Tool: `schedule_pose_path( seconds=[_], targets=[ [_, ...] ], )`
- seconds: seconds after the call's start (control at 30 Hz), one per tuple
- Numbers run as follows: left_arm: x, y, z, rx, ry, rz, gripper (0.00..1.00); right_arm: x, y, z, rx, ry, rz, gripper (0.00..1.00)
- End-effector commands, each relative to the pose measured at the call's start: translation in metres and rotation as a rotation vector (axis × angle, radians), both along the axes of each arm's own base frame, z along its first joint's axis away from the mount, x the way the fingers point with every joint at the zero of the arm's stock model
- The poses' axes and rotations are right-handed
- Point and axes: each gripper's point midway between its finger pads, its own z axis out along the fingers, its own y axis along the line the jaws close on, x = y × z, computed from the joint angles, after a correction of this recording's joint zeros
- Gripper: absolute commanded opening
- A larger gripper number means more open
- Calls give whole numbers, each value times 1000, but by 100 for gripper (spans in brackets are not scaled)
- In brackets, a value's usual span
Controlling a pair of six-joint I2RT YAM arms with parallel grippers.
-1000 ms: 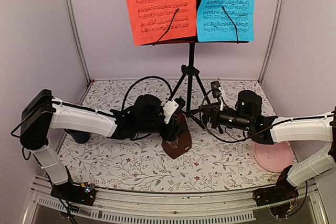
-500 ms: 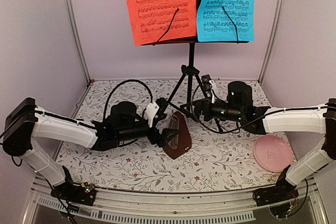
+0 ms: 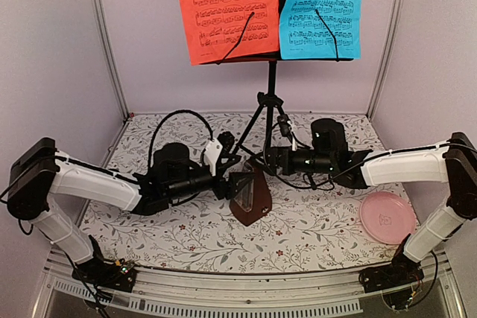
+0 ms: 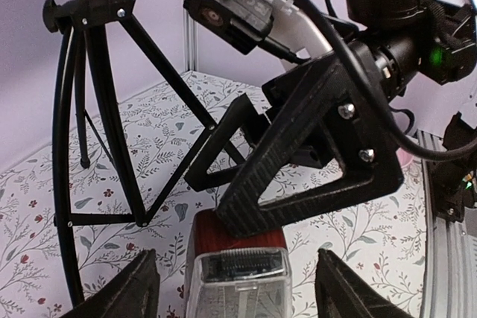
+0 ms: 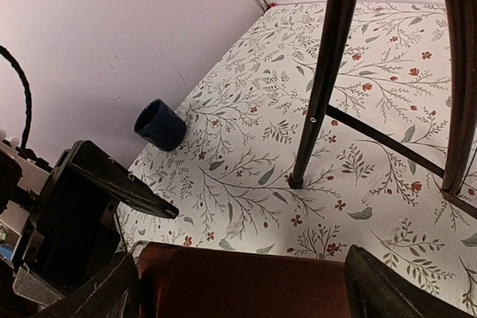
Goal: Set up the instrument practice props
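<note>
The black music stand [image 3: 271, 87] stands at the back on tripod legs [image 4: 112, 109]. It holds a red sheet [image 3: 226, 9] and a cyan sheet [image 3: 322, 7]. The small brown metronome [image 3: 250, 197] stands upright on the table in front of the tripod. My left gripper [image 3: 229, 178] is open at its left; in the left wrist view its fingers [image 4: 138, 292] sit either side of the metronome's top [image 4: 235, 273], with gaps. My right gripper [image 3: 267, 160] is open at the metronome's upper right. Its fingers [image 5: 391, 288] flank the brown back [image 5: 246, 281].
A dark blue mug [image 5: 159, 124] lies by the left wall. A pink round plate [image 3: 387, 217] sits at the front right. A tripod leg [image 5: 328, 72] stands just past the metronome. Cables loop over both wrists. The two grippers are close together.
My right gripper has moved left, up to the metronome. My left gripper drew back left off the metronome, then eased toward it again. The metronome stays in place.
</note>
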Motion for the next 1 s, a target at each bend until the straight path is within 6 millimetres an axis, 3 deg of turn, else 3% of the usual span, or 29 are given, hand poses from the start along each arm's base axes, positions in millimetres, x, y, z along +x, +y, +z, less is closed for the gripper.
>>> schedule_pose_path(
  seconds=[0.0, 0.33, 0.63, 0.97],
  targets=[
    [9, -4, 16, -53, -38, -1, 69, 1, 4, -5, 10, 52, -2, 94],
    [8, 1, 4, -31, -26, 6, 48, -2, -2, -25, -16, 104, -26, 91],
    [1, 10, -6, 3, -15, 6, 19, -4, -12, -59, -90, 137, -53, 89],
    [-9, 18, -13, 26, -39, -23, 12, -3, -21, -91, -162, 171, -90, 88]
  ],
)
